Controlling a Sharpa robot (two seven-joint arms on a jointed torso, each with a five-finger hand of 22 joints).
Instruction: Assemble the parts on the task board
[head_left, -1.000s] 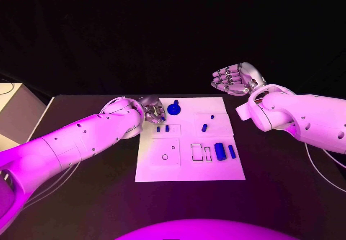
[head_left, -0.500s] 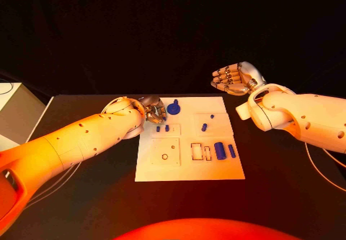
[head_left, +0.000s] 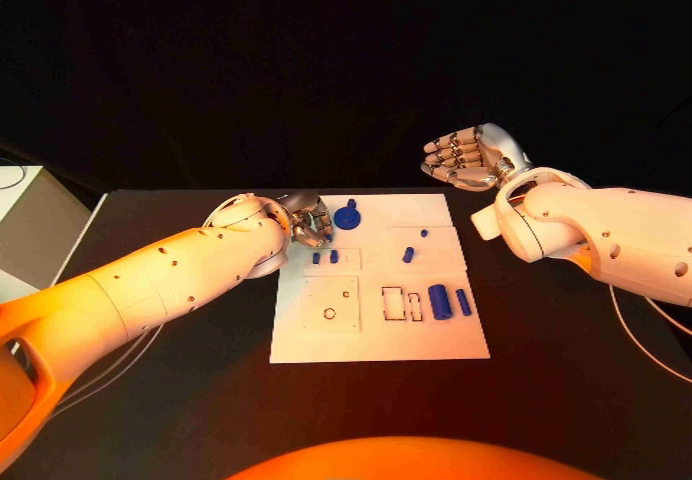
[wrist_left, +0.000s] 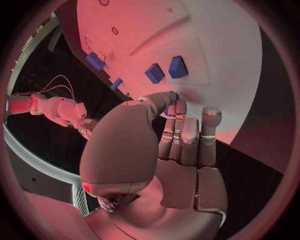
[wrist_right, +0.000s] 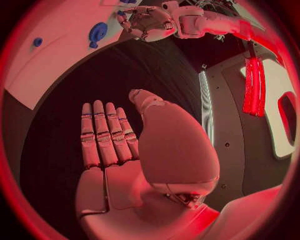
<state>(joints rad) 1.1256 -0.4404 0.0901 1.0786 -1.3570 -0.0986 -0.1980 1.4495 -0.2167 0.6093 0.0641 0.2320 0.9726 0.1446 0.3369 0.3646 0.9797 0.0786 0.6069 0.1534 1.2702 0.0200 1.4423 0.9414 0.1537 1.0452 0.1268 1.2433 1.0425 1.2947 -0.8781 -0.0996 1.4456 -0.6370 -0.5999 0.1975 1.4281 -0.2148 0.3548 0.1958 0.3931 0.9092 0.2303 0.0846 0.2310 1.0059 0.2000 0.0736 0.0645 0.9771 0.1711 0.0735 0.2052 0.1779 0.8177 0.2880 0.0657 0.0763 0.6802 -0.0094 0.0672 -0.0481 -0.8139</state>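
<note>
The head view looks steeply down from above the near edge of the black table (head_left: 188, 400), taking in the whole task board (head_left: 378, 340) at mid range. The left wrist view sits close behind the left hand (wrist_left: 181, 145), facing across the task board (wrist_left: 219, 45). The right wrist view looks past the right hand (wrist_right: 119, 150) toward the board's far corner (wrist_right: 50, 65); all three views share the board

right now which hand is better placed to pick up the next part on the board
Left. The left hand hovers at the task board edge beside the small blue parts, fingers curled closed; the right hand is raised off the board.
</note>
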